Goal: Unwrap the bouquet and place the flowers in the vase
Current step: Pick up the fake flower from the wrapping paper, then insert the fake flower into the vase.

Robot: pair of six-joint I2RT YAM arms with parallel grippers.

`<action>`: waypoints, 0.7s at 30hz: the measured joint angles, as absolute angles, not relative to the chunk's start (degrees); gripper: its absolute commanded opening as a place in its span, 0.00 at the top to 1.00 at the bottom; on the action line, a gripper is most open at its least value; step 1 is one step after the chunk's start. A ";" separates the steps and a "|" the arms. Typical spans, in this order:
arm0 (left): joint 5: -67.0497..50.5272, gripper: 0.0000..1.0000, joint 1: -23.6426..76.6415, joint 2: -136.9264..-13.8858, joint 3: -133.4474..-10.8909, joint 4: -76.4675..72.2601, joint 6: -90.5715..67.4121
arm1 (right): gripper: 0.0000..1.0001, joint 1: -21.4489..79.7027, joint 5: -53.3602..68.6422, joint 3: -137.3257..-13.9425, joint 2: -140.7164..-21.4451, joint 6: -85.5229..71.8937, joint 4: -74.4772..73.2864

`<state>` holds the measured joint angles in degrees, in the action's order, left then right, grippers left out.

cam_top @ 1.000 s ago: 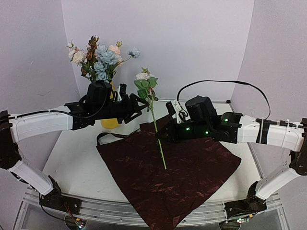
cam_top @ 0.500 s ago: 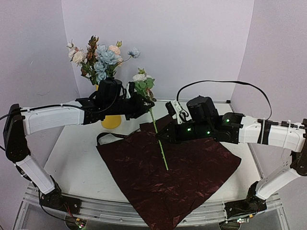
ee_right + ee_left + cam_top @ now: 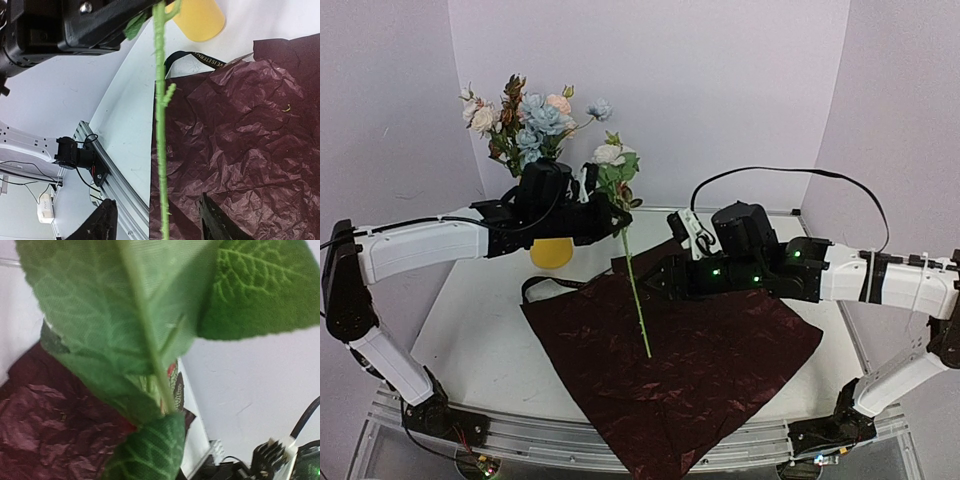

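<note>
Flowers (image 3: 532, 125) fill one vase (image 3: 550, 254); left pincer (image 3: 614, 212) grips one stem (image 3: 637, 298).

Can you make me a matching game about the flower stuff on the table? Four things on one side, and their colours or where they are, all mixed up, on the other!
Things:
1. vase
2. wrapping paper
3. ribbon
4. single flower

Matches:
A. black, lying at the paper's edge
B. held up in the left gripper
C. yellow, full of flowers
D. dark red, spread flat on the table

Pairs: 1-C, 2-D, 3-A, 4-B
</note>
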<state>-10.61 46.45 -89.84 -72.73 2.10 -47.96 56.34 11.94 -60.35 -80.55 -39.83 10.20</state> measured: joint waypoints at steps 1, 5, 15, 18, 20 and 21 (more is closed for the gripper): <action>-9.63 1.00 46.46 -89.18 -72.76 3.44 -46.36 | 0.42 56.34 11.67 -60.28 -80.41 -39.82 10.24; -3.64 1.00 46.46 -84.67 -72.77 10.31 -38.34 | 0.42 56.34 10.44 -60.23 -79.78 -39.77 10.33; 23.35 1.00 46.34 -68.76 -74.13 14.27 -18.11 | 0.42 56.34 7.46 -60.23 -77.51 -38.95 10.33; 30.25 1.00 45.26 -64.82 -73.94 10.01 -12.42 | 0.42 56.34 7.18 -60.23 -77.36 -38.85 10.35; 33.32 1.00 43.77 -62.43 -73.20 5.54 -8.62 | 0.42 56.34 7.10 -60.23 -77.34 -38.79 10.35; 34.46 1.00 42.90 -61.41 -72.88 3.56 -6.98 | 0.42 56.34 7.05 -60.23 -77.32 -38.78 10.35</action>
